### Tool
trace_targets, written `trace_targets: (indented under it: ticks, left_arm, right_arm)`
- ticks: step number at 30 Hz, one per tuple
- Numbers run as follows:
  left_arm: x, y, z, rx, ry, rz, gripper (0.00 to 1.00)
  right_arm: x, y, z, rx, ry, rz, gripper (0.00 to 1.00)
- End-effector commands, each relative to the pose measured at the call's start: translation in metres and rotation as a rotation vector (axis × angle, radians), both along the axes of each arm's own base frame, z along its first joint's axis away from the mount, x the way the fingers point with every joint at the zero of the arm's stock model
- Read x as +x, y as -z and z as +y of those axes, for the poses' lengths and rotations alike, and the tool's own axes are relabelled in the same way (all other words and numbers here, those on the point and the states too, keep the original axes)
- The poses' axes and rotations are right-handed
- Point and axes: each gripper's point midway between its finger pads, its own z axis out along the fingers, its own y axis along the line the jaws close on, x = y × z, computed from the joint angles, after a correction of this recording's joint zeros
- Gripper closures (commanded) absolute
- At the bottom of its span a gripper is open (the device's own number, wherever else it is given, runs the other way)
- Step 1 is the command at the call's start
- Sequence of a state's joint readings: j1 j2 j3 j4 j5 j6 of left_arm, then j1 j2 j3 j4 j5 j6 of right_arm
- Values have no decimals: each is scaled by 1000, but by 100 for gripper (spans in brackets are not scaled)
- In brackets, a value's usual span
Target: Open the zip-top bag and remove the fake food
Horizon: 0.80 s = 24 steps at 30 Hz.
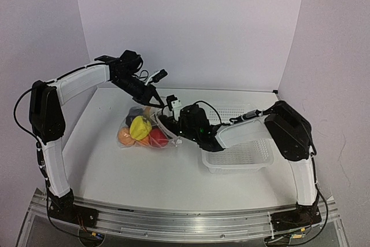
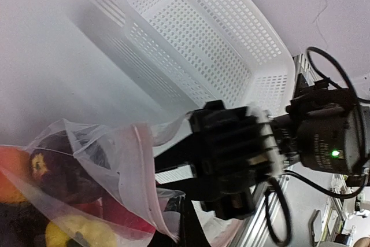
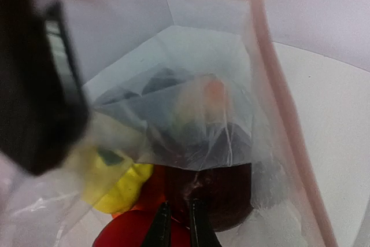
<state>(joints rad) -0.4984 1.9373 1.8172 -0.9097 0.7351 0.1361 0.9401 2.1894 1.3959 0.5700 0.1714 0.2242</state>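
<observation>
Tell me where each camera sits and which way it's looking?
Top external: above and behind, looking down at the table; shows left arm, right arm.
Left wrist: on the left arm, facing the white basket and the right arm's wrist; own fingers unclear.
Right wrist: looks into the zip-top bag at the fake food; right gripper at bottom.
Shared: both wrist views show the bag's pink zip strip.

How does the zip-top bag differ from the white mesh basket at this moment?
The zip-top bag is clear, crumpled soft film, while the white mesh basket is a rigid, opaque lattice. The bag holds the fake food, and no food shows in the basket. The bag has an irregular bulging shape, whereas the basket is a neat rectangle. Both rest on the table, the bag to the basket's left.
</observation>
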Motion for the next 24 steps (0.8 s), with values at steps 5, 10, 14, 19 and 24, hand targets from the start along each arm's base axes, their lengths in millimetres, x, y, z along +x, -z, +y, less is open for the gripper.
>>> trace_targets:
  ticks: [5,10,14,19,24]
  left_arm:
    - [13,-30,2,-24,-9,-160,100]
    - [-12,-42,-9,-88,100,-129,100]
    - [-24,-45,-13,-126,140,-94,100]
    - [-32,-51,-17,-168,175,-71,100]
    - [-41,-48,-18,-193,198,-22,100]
  right_arm:
    - [-19,-54,-9,83,-46,7,89]
    - [-5,-38,3,55,-27,-6,82]
    - [4,-26,13,45,-18,3,76]
    - [15,-7,1,5,73,18,66]
    - [23,12,1,-53,99,22,59]
